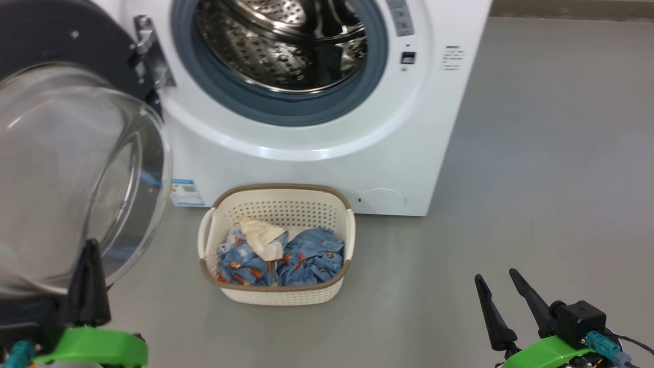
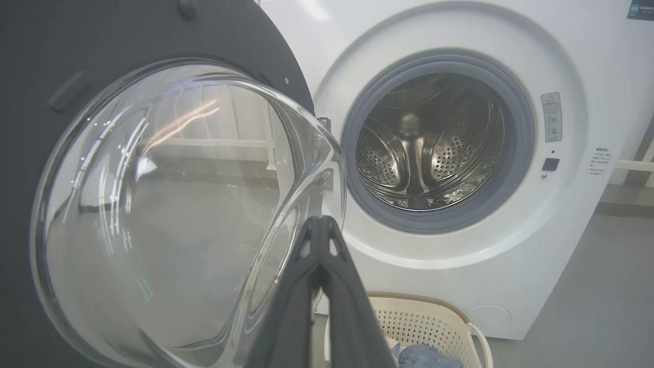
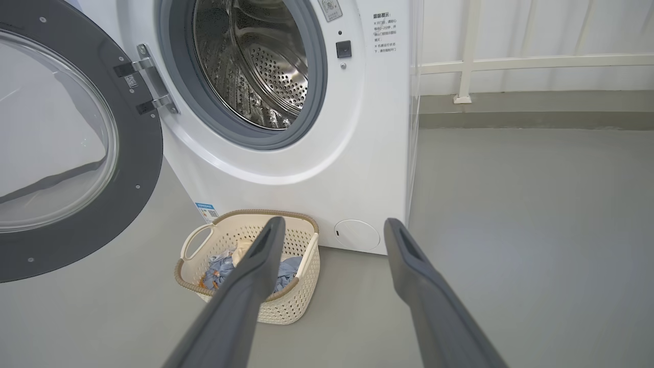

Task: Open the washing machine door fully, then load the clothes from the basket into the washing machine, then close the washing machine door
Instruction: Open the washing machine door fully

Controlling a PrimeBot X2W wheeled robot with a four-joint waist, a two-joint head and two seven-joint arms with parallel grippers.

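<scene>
Head view: high vantage, facing forward and down onto the washing machine [image 1: 306,168] front and the basket [image 1: 281,209] on the floor [image 1: 536,179]; top edge crops the drum [image 1: 286,56]. Left wrist view: low, very near the washing machine door [image 2: 30,102], glass bowl close to lens, facing past it into the drum. Right wrist view: farther back, off toward the side away from the hinge, facing the front obliquely. Shared by all three: drum opening, door, basket.

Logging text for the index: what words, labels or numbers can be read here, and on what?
No text can be read.
Blue label sticker, low on the washing machine: too small.
Grey warning sticker beside the drum: blurred.
Black print block further right: blurred.
</scene>
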